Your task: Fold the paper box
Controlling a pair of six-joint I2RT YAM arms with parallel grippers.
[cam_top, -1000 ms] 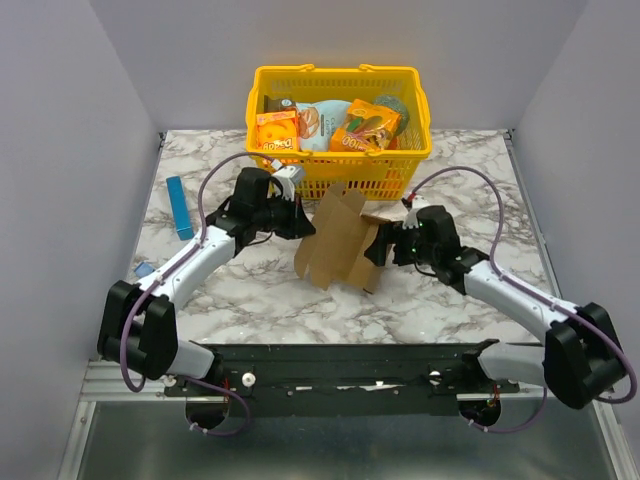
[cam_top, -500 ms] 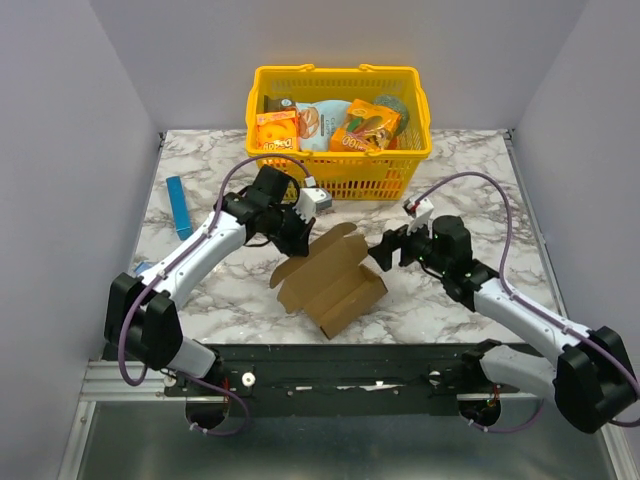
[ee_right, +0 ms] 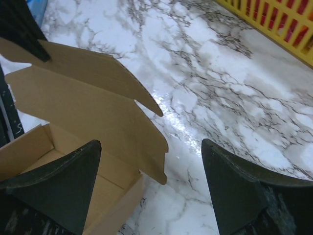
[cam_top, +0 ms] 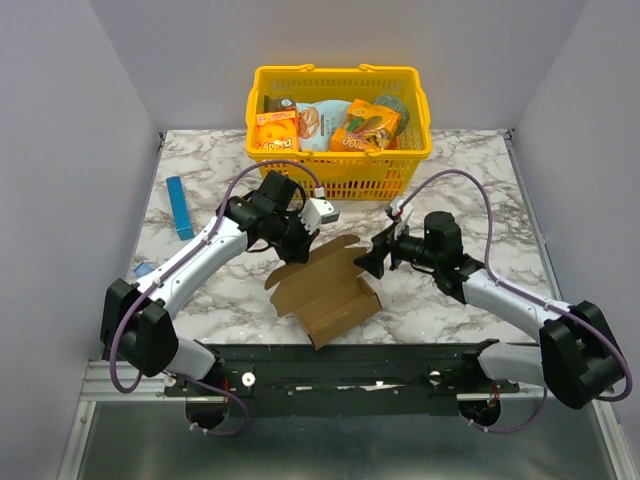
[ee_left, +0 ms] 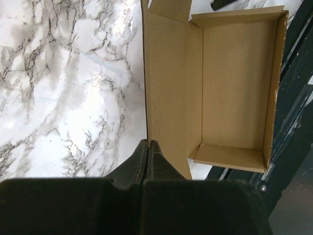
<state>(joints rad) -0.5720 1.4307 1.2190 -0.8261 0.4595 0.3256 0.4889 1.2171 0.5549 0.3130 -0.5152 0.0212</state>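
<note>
Left claw (ee_left: pixel 147 145) tight on paper box (ee_left: pixel 234 83) flap; right claw (ee_right: pixel 150 147) wide apart, empty.

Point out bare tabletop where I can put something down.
Bare marble lies at the back right, between the basket and the table's right edge, and at the back left, between the blue box and the basket. The middle is crowded: left arm, paper box, right arm.
</note>
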